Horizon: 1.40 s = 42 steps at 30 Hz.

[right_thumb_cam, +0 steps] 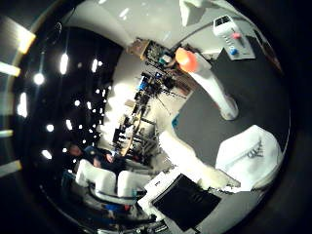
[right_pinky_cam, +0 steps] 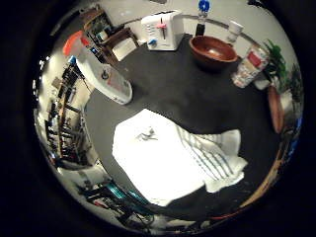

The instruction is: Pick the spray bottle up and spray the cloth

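The spray bottle (right_pinky_cam: 99, 71) is white with an orange-red top. It stands on the dark table (right_pinky_cam: 188, 94), a little away from one edge of the cloth. The white cloth (right_pinky_cam: 173, 158) lies spread flat on the table, with a striped part at one end. In the right thumb side palm view the bottle (right_thumb_cam: 208, 80) and a corner of the cloth (right_thumb_cam: 252, 154) show too. My hand (right_thumb_cam: 193, 161) is above the table, well away from both. A white finger reaches out straight and holds nothing.
Along the table's far edge are a white box with coloured knobs (right_pinky_cam: 163, 30), a brown bowl (right_pinky_cam: 212, 49) and a red-labelled bottle (right_pinky_cam: 249, 67). A green plant (right_pinky_cam: 283, 71) is beyond that bottle. Shelves and room clutter (right_thumb_cam: 146, 97) lie past the table's edge.
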Each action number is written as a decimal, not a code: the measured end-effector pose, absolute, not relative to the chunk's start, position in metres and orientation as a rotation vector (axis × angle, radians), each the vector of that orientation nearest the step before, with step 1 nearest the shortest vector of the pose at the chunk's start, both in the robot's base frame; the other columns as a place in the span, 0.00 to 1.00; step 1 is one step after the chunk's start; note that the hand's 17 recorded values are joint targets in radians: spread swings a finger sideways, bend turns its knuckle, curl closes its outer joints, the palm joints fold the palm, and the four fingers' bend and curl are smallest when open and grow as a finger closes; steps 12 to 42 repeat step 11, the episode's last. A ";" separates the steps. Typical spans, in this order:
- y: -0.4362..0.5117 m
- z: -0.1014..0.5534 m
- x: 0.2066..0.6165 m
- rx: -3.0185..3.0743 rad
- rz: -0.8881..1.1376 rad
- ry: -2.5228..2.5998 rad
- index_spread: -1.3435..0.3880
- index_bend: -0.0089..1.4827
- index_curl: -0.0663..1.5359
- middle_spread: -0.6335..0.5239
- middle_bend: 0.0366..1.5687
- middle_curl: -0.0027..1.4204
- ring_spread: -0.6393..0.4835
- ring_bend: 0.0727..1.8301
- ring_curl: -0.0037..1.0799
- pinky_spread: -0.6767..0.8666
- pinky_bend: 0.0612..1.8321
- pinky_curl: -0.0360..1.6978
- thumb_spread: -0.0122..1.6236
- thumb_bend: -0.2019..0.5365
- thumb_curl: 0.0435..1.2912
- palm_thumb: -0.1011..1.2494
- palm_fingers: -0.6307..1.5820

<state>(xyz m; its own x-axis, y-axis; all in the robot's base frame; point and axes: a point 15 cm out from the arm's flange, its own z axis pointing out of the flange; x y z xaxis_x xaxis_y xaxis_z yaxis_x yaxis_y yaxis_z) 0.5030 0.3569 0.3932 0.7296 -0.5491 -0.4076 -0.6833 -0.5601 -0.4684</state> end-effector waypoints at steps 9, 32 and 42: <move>0.321 0.424 0.476 -2.282 0.170 0.997 0.47 0.21 0.27 0.45 0.09 0.20 0.79 0.07 0.18 0.87 0.31 0.11 0.60 0.23 0.34 0.47 0.43; 0.312 0.424 0.472 -2.274 0.123 1.011 0.47 0.21 0.27 0.45 0.09 0.19 0.79 0.07 0.18 0.87 0.30 0.12 0.60 0.23 0.34 0.47 0.44; 0.312 0.424 0.472 -2.274 0.123 1.011 0.47 0.21 0.27 0.45 0.09 0.19 0.79 0.07 0.18 0.87 0.30 0.12 0.60 0.23 0.34 0.47 0.44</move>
